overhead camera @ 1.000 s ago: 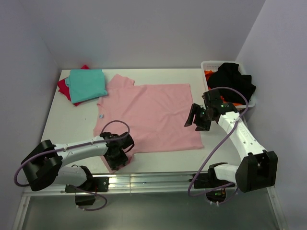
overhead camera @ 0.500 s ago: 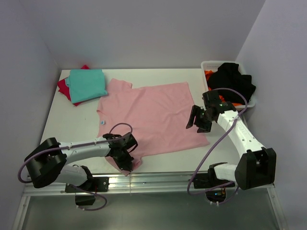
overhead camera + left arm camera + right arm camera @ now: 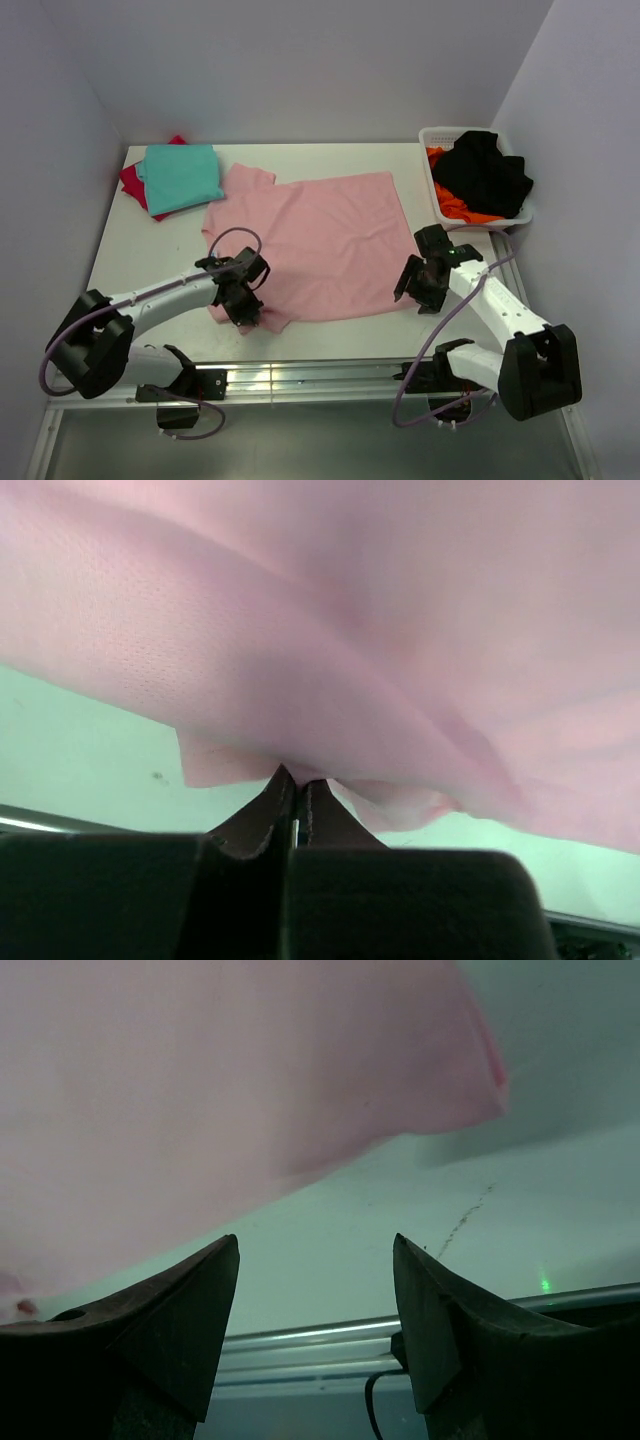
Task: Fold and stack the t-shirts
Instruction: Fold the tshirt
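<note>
— Pink cloth in the left gripper (image 3: 297,783)?
— Yes, its jaws are pinched tight on the near-left corner of the pink t-shirt (image 3: 320,235), likely to start a fold. The rest lies flat on the table (image 3: 150,270).
— The right gripper (image 3: 315,1250)?
— Spread wide, empty, beside the near-right corner, probably to pinch it.

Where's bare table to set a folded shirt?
Free: far table strip between teal shirt and basket; left margin, near side of teal shirt. Crowded: centre, under pink shirt; its near corners, where left gripper grips and right gripper hovers open.
</note>
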{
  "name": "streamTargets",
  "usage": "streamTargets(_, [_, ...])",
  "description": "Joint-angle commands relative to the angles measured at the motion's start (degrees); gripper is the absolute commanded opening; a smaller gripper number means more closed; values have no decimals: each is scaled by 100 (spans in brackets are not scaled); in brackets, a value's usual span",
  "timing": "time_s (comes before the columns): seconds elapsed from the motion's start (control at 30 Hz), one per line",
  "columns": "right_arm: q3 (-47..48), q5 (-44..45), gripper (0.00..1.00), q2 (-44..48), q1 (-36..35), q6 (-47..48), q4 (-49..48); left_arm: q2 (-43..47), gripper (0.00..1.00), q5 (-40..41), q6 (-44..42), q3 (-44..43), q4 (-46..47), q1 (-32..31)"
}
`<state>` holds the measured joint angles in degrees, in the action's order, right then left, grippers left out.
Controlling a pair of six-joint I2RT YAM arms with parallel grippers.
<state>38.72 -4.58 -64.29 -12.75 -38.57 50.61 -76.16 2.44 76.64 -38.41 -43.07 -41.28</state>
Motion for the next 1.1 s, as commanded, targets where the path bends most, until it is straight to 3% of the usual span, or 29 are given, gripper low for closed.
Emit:
streamTargets(0.0, [171,843,70,49,-8,-643,-288,260,0,970,-904,-570,-351,286])
streamTargets(0.23, [162,1188,71,-706,273,-1056,-560,189,0,513,-1863,-360,-176,1375])
streamTargets(0.47, [-198,766,70,-620,221,-1750,-745,-12,0,152,-2276,-491,-44,1491])
streamTargets(0.67, [-190,792,70,-593,-569,-2251,-596,-250,0,-15,-2417,-571,62,1509])
streamTargets(0.97, [-242,853,69,-304,-667,-2261,-324,-479,0,-121,-2496,-544,185,1517])
streamTargets(1.07, [-356,897,63,-189,-667,-2234,-306,-479,1,-94,-2505,-579,159,1517])
